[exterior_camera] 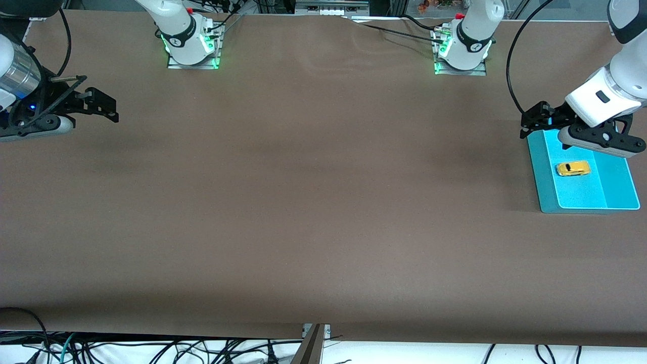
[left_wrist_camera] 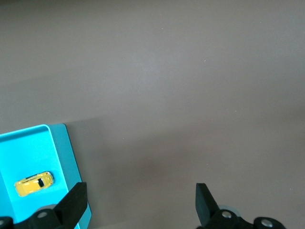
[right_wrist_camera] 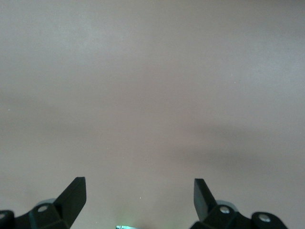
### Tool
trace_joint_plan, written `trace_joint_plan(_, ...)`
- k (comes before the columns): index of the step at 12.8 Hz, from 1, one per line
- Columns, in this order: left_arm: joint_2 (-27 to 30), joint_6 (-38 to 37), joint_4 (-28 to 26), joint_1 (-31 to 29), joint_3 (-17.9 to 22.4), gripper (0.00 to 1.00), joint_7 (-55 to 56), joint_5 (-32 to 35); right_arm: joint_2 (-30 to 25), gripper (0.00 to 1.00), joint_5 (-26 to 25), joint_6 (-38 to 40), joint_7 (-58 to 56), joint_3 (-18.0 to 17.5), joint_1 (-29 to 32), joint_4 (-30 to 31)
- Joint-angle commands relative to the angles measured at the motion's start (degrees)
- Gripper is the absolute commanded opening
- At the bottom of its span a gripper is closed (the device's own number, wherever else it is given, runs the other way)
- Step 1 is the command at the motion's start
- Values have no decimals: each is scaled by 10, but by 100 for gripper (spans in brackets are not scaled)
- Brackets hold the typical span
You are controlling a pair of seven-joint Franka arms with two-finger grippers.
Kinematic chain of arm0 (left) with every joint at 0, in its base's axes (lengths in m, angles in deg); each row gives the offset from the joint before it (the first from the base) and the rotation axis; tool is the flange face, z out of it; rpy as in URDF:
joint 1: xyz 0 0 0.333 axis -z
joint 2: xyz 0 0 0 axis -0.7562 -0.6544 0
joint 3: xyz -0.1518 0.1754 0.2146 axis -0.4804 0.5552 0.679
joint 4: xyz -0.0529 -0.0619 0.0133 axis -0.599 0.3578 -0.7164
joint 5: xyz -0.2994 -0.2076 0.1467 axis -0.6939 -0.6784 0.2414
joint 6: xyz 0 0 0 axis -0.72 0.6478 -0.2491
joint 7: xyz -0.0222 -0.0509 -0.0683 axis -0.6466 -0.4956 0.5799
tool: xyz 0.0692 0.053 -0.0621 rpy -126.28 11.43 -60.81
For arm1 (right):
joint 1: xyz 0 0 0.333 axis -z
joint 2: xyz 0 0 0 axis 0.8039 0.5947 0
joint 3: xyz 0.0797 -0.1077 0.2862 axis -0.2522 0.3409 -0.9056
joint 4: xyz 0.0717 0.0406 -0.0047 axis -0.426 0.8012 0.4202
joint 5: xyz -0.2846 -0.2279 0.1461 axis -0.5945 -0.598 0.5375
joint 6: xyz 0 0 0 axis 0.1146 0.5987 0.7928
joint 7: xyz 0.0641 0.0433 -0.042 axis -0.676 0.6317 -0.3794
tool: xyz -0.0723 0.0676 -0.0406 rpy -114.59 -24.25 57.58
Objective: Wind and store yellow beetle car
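Note:
The yellow beetle car [exterior_camera: 573,168] [left_wrist_camera: 33,184] lies inside a cyan tray [exterior_camera: 616,192] [left_wrist_camera: 28,148] at the left arm's end of the table, with nothing touching it. My left gripper [exterior_camera: 529,123] [left_wrist_camera: 140,195] hangs open and empty over the tray's edge that faces the table's middle. One finger [left_wrist_camera: 74,200] is above the tray rim, and the gap between the fingers is over bare table. My right gripper [exterior_camera: 112,108] [right_wrist_camera: 139,193] waits open and empty above the table at the right arm's end.
A brown cloth [exterior_camera: 313,202] covers the whole table. Both arm bases [exterior_camera: 192,50] [exterior_camera: 462,55] stand along the edge farthest from the front camera. Cables [exterior_camera: 151,351] and a metal bracket [exterior_camera: 313,344] hang below the nearest edge.

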Motion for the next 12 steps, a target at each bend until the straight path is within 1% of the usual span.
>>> trace_joint_plan(1,11,13,-15,11,9,100,26,-6,-2,100,0,6,8,2,-2,-10)
trace_joint_plan(3,9,10,-15,11,8,100,21,-4,-2,100,0,6,8,2,-2,-10)
trace_joint_plan(6,6,-7,-11,20,8,100,21,22,-2,100,0,6,8,2,-2,-10)
trace_joint_plan(12,6,-17,-12,17,8,100,33,10,-2,100,0,8,8,2,-2,-10)
